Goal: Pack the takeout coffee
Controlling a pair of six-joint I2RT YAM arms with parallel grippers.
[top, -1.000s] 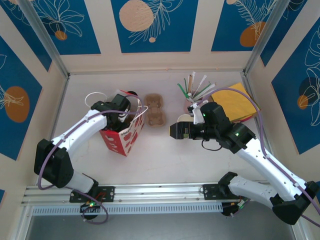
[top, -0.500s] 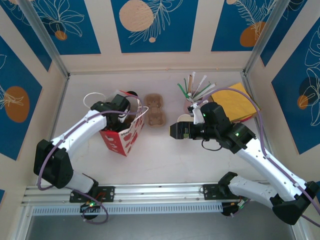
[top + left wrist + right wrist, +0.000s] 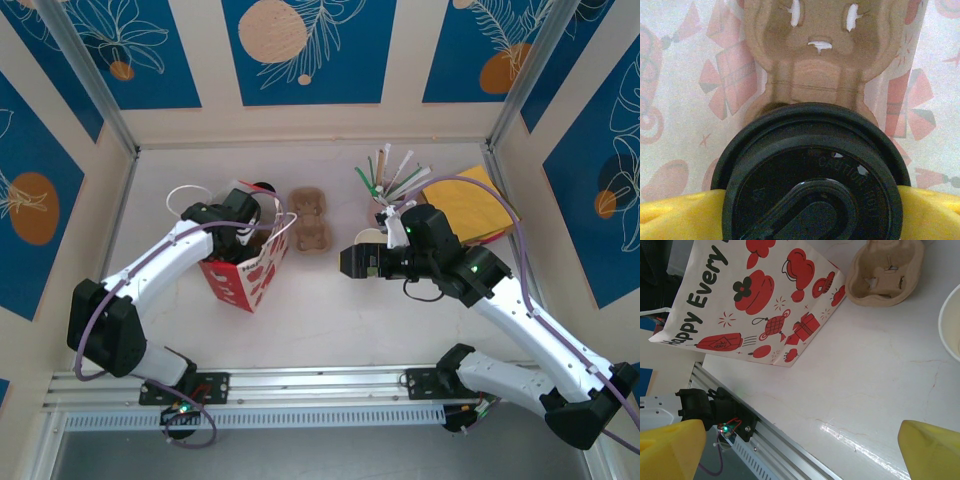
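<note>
Left wrist view: the takeout coffee (image 3: 812, 175) sits down inside the gift bag (image 3: 240, 280), its black lid up. It appears to rest at the near end of a pulp cup carrier (image 3: 820, 55) lying on the bag's floor.

The left gripper (image 3: 811, 212) reaches into the bag with its jaws spread wide, one yellow finger (image 3: 675, 215) on each side of the cup below the lid rim. The lid hides whether the pads touch the cup wall, and I judge the hold loose rather than clamped.

The cup should handle as a light thing with a soft paper wall that dents under a hard squeeze. The plastic lid is stiffer but could pop off if levered. The best hold is probably around the body just under the lid, where the cup's rim stiffens the paper. How full it is cannot be told, so it should stay upright.

The right gripper (image 3: 801, 449) hangs over the table (image 3: 865, 380) to the right of the bag, apart from it, jaws wide and empty.

By count there is one lidded cup and one bag. There are two carriers, the second (image 3: 310, 220) just right of the bag's mouth. Further right of the bag are one white round vessel (image 3: 951, 325), one yellow flat packet (image 3: 465, 205), and a cluster of straws (image 3: 388, 175) too tangled to number.
</note>
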